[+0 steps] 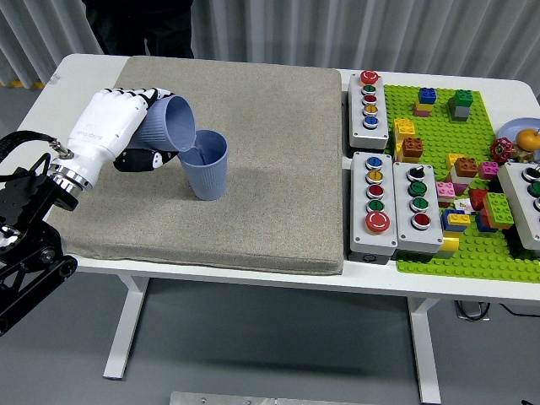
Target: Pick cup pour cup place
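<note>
the left robot hand is wrapped around a blue-grey cup, tipped well over with its mouth angled down at a second cup. the tilted rim touches or just overlaps the upright cup's rim, which stands on the grey mat covering the white counter.

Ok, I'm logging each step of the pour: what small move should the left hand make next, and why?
Probably tip the held cup a little further. The left hand grips it tilted steeply, mouth angled down right at the rim of the upright cup on the grey mat. A thin stream can be seen flowing, so a slight extra tilt before righting it seems the safest guess.
</note>
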You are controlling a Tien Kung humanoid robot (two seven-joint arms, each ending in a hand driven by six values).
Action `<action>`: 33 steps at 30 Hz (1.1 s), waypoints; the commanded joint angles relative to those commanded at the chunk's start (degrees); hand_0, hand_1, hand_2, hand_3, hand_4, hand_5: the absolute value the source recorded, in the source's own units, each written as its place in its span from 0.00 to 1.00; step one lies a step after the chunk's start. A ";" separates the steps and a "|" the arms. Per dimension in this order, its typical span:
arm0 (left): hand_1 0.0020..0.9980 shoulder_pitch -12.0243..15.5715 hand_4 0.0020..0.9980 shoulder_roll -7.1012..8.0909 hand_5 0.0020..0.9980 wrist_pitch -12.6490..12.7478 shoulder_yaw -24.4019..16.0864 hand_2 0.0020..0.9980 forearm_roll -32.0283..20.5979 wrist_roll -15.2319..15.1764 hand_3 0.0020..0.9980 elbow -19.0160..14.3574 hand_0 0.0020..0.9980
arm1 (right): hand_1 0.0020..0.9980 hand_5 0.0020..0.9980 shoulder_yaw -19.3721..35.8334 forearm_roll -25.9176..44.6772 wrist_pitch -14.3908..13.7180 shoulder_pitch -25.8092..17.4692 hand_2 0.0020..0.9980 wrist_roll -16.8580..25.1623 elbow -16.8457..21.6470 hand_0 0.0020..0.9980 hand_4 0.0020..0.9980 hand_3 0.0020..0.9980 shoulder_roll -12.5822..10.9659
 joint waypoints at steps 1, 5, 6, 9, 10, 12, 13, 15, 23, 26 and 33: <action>0.56 -0.12 0.68 0.13 0.15 -0.10 0.18 0.63 0.42 0.10 0.61 -0.03 0.55 | 0.65 0.02 0.01 0.01 -0.01 0.00 0.62 0.01 0.00 0.71 0.00 0.58 0.00; 0.56 -0.52 0.68 0.61 0.15 -0.41 0.84 0.63 1.29 0.36 0.61 -0.11 0.55 | 0.65 0.02 0.01 0.06 -0.02 0.01 0.62 0.03 0.00 0.71 0.00 0.58 -0.01; 0.56 -0.66 0.68 0.80 0.15 -0.51 1.05 0.63 1.73 0.49 0.61 -0.17 0.55 | 0.65 0.02 -0.01 0.08 -0.03 0.01 0.62 0.03 0.00 0.71 0.00 0.58 -0.02; 0.57 -0.91 0.68 1.12 0.15 -0.64 1.42 0.63 2.43 0.71 0.61 -0.30 0.55 | 0.65 0.02 -0.03 0.16 -0.06 0.01 0.62 0.05 0.00 0.71 0.00 0.58 -0.04; 0.57 -1.05 0.68 1.29 0.15 -0.68 1.61 0.63 2.77 0.83 0.61 -0.37 0.55 | 0.65 0.02 -0.03 0.14 -0.05 0.01 0.62 0.05 0.00 0.71 0.00 0.58 -0.05; 0.57 -1.23 0.68 1.53 0.15 -0.76 1.79 0.63 3.21 0.99 0.61 -0.44 0.55 | 0.65 0.02 0.00 0.07 -0.05 0.01 0.62 0.04 0.00 0.71 0.00 0.58 -0.06; 0.57 -1.31 0.68 1.62 0.15 -0.78 1.85 0.63 3.36 1.07 0.61 -0.47 0.55 | 0.65 0.02 0.00 0.09 -0.07 0.03 0.62 0.05 0.00 0.71 0.00 0.58 -0.07; 0.57 -1.47 0.68 1.75 0.15 -0.82 1.96 0.63 3.57 1.18 0.61 -0.50 0.55 | 0.65 0.01 0.00 0.16 -0.09 0.06 0.62 0.07 0.00 0.71 0.00 0.58 -0.08; 0.57 -2.26 0.69 2.19 0.16 -1.21 2.74 0.63 4.12 1.44 0.61 -0.17 0.55 | 0.65 0.01 -0.17 0.48 -0.13 0.19 0.62 0.14 0.00 0.71 0.00 0.58 -0.14; 0.57 -2.49 0.69 2.30 0.17 -1.35 3.03 0.63 4.32 1.56 0.61 -0.13 0.55 | 0.65 0.01 -0.17 0.45 -0.13 0.21 0.62 0.12 0.00 0.71 0.00 0.58 -0.15; 0.57 -2.99 0.69 2.74 0.17 -1.69 3.73 0.63 4.86 2.13 0.61 -0.13 0.55 | 0.65 0.01 -0.21 0.49 -0.16 0.17 0.62 0.11 0.00 0.71 0.00 0.58 -0.15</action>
